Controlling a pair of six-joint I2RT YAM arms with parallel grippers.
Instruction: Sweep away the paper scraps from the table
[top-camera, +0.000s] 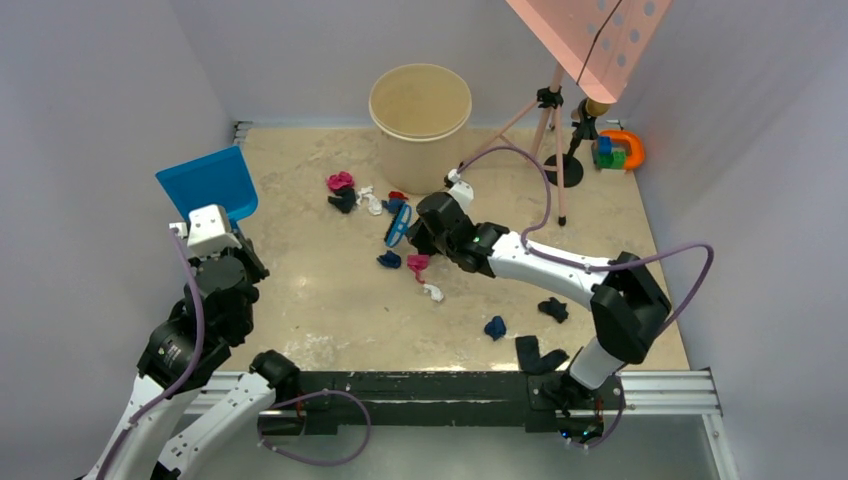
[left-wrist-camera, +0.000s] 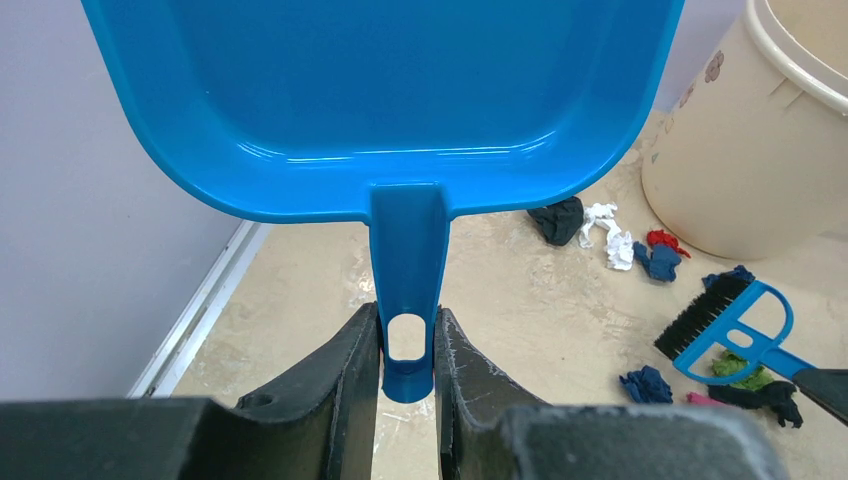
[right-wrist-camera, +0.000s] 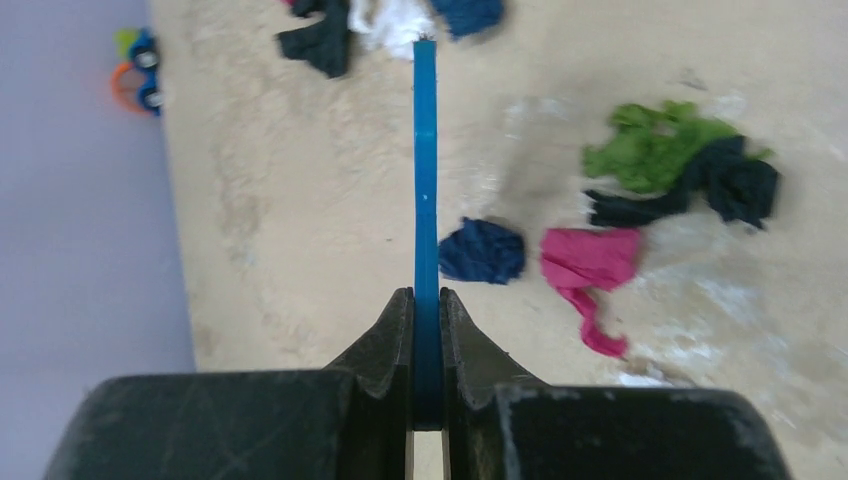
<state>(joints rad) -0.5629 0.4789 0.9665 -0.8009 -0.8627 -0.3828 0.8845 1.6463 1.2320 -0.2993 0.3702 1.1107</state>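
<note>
My left gripper (left-wrist-camera: 408, 345) is shut on the handle of a blue dustpan (left-wrist-camera: 390, 100), held at the table's left side (top-camera: 210, 182). My right gripper (right-wrist-camera: 427, 300) is shut on the handle of a blue brush (right-wrist-camera: 426, 180), whose black bristles (left-wrist-camera: 700, 325) show in the left wrist view; it is over the table's middle (top-camera: 398, 225). Paper scraps lie around it: a pink wad (top-camera: 340, 181), a black one (top-camera: 343, 201), white ones (top-camera: 370, 200), a dark blue one (top-camera: 389, 260), a pink one (top-camera: 418, 264), a green one (right-wrist-camera: 650, 145). More lie near the front: dark blue (top-camera: 495, 327), black (top-camera: 552, 309).
A beige bucket (top-camera: 420, 120) stands at the back of the table (top-camera: 320, 300). A tripod (top-camera: 552, 140) and coloured toy blocks with an orange ring (top-camera: 618, 150) are at the back right. A toy car (right-wrist-camera: 140, 70) sits by the wall. Walls close both sides.
</note>
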